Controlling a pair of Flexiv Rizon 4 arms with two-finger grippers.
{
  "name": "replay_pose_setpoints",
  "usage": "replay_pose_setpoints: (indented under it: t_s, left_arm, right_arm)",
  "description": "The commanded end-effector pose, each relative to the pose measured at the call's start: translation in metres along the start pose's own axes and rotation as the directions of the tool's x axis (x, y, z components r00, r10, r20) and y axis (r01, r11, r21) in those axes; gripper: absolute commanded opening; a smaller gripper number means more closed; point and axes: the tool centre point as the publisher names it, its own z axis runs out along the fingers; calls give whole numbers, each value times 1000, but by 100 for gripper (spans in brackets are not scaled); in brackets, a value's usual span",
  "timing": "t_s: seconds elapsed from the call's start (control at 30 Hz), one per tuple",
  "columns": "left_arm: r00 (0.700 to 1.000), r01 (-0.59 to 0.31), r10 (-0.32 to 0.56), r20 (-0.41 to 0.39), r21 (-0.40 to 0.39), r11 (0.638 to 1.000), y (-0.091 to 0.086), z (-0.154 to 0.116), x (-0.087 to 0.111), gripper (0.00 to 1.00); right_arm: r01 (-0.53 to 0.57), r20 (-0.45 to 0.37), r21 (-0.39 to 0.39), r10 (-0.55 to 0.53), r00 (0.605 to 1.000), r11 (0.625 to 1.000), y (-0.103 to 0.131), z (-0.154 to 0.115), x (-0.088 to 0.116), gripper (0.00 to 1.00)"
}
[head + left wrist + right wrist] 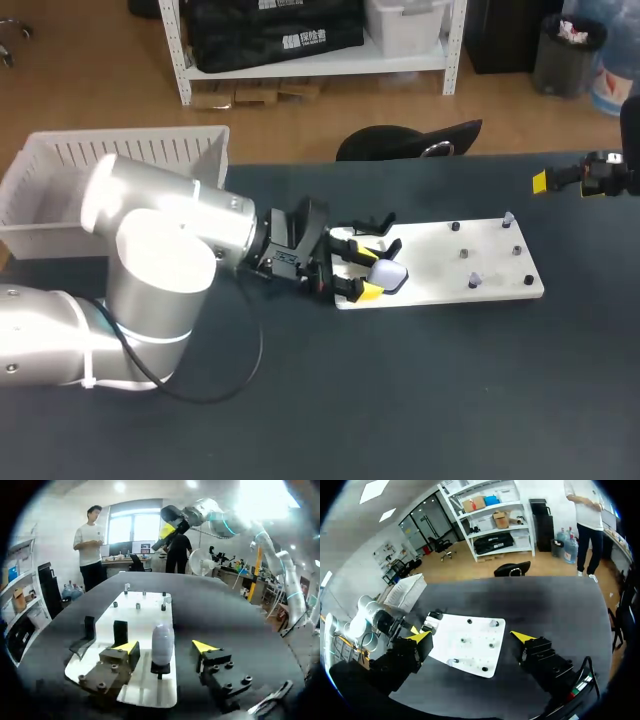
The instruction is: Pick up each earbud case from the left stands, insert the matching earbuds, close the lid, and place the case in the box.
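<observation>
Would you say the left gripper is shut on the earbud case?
No, the left gripper's fingers stand clear of the earbud case.

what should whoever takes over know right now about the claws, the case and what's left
Left claw: open, either side of the earbud case, not gripping it.
Case stands upright on its stand on the white board.
Right claw: open, empty, at the table's right side, clear of the board.
Box: far left corner, no case visible inside.
Done: two cases, going by the empty stands and pegs.
Left: grasp case, fill, close, box it.
</observation>
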Motion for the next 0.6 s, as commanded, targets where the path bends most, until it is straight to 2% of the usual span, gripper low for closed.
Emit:
replay_pose_setpoints:
  t_s: [0.03,0.6]
  left_arm:
    - [1000,-2,2,9,8,1000,5,6,3,60]
    - [1000,8,-8,9,37,999,3,17,6,53]
  right_arm:
    - [1,0,-2,-1,1000,1000,-1,1,0,100]
    - [1,0,-2,-1,1000,1000,-1,1,0,100]
